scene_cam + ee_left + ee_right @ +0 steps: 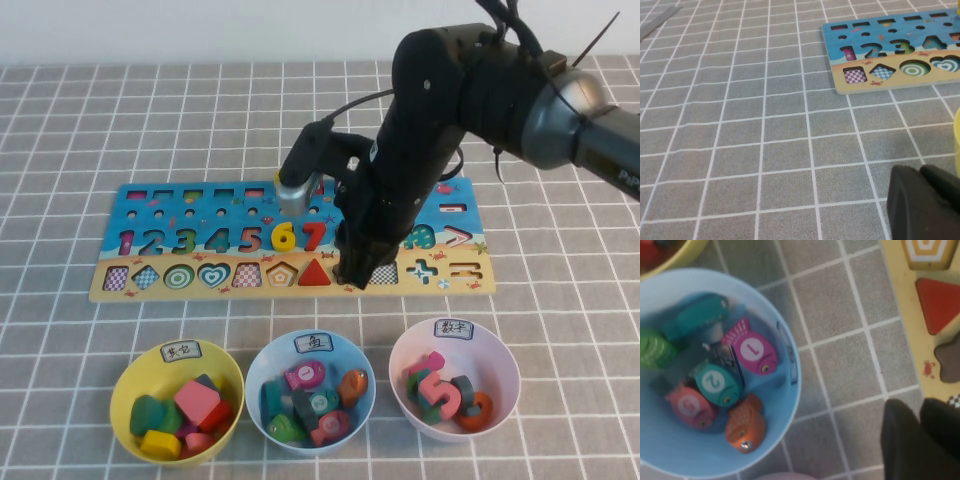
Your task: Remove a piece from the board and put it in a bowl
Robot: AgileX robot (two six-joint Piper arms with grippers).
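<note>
The board (470,215) lies across the middle of the table. The dark star piece (949,360) shows only in part in the right wrist view, seated in the board's sandy lower row (900,305) beside the red triangle (940,302). In the high view my right arm hides it. My right gripper (355,275) hangs low over that spot at the board's front edge, its fingers (905,440) shut and empty. The yellow bowl (135,375) stands front left, holding several shape blocks. My left gripper (920,172) is shut and empty, well above bare cloth left of the board (840,85).
A light blue bowl (262,365) with fish pieces stands front centre, just in front of the board. A pale pink bowl (500,350) with number pieces stands front right. The yellow bowl's rim shows by my left gripper (957,145). A grey checked cloth covers the table.
</note>
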